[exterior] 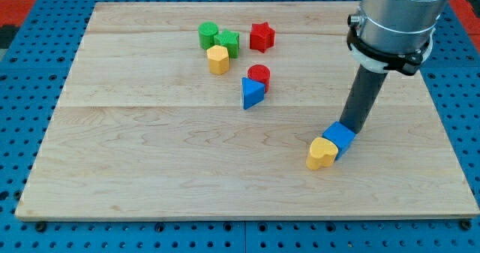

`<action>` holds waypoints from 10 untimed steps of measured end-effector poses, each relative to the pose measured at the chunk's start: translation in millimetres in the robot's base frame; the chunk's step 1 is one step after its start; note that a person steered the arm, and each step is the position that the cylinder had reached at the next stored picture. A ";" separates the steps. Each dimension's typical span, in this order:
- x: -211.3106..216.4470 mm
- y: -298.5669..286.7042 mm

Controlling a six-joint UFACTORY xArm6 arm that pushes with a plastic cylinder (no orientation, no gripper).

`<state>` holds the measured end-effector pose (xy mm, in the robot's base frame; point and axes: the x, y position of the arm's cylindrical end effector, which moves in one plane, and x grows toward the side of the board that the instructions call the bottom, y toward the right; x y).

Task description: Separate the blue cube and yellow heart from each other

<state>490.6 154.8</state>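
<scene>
my tip: touching blue cube, top-right side | no pincer, bare rod | yellow heart: touching cube | wooden board

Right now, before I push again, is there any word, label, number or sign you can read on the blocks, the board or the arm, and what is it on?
None: no readable text anywhere in this view.
The blue cube, yellow heart and the other blocks have plain faces.
The wooden board shows only grain.
The grey arm housing carries no visible marking.
My tip sits at the blue cube's top edge.
</scene>
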 end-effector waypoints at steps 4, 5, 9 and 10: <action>15.8 32.1; 28.6 2.3; 73.0 -50.4; 97.0 -43.7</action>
<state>587.7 111.1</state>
